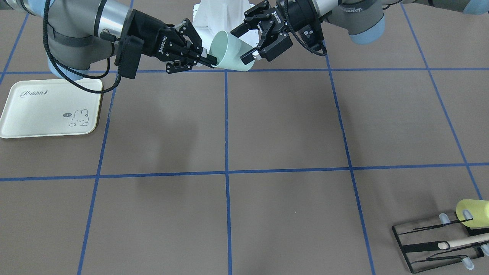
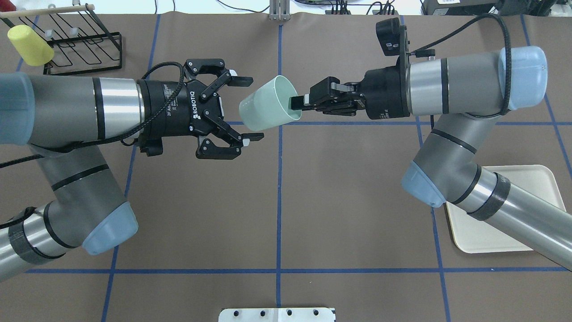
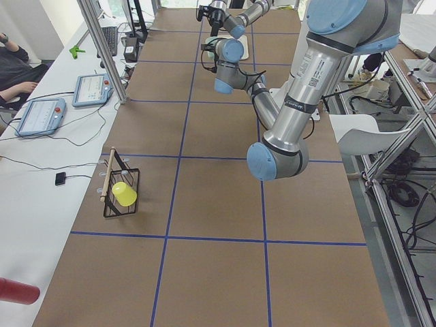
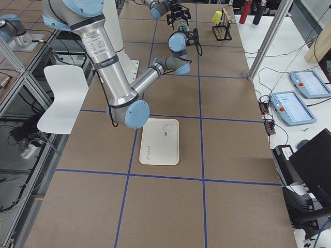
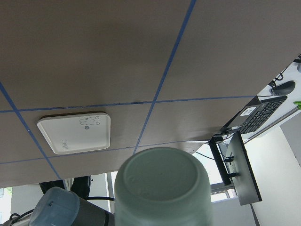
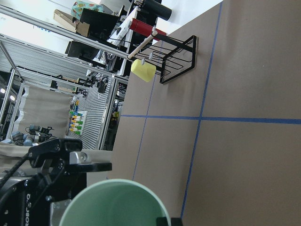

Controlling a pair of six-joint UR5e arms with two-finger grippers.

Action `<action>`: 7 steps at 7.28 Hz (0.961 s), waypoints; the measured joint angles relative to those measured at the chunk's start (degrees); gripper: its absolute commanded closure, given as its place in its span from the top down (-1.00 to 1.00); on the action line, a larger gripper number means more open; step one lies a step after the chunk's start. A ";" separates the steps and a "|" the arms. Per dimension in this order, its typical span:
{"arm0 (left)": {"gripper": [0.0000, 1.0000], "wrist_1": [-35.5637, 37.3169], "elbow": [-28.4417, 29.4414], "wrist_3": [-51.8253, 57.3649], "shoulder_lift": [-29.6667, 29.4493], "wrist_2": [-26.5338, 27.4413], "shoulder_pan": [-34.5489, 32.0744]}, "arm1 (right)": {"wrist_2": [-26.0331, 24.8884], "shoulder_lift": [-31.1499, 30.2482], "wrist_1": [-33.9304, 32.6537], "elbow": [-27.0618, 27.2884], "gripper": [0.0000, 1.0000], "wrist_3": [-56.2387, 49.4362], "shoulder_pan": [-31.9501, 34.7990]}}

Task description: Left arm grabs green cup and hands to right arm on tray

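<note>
Green cup (image 2: 268,107) held clear of the brown table (image 2: 277,201), tipped nearly onto its side, mouth toward the right gripper (image 2: 296,103) and narrower base toward the left gripper (image 2: 251,108). Right gripper: jaws narrow, pinched on the cup's rim with one finger inside the mouth and one outside. Left gripper: jaws spread wide, one finger on either side of the base; whether a pad touches the wall cannot be told. The cup hangs near a crossing of blue tape lines (image 2: 279,179). Tray (image 2: 536,179): flat on the table on the robot's right, well apart from the cup and partly hidden beneath the right arm (image 2: 464,94) in the overhead view. Far corner on the robot's left: black wire rack (image 2: 85,44) with a yellow-green cup (image 2: 30,44).
</note>
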 measured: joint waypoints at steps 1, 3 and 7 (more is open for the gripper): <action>1.00 -0.04 0.78 3.19 0.94 0.06 -0.13 | -0.02 -0.52 -0.04 -0.56 -1.00 -0.03 1.10; 1.00 -0.05 1.31 7.43 2.21 0.17 -0.66 | 0.08 -1.77 -0.07 -1.94 -1.00 -0.47 2.93; 1.00 0.69 2.31 19.64 2.98 0.16 -4.07 | 8.23 -4.23 -2.05 -8.82 -1.00 -7.72 13.97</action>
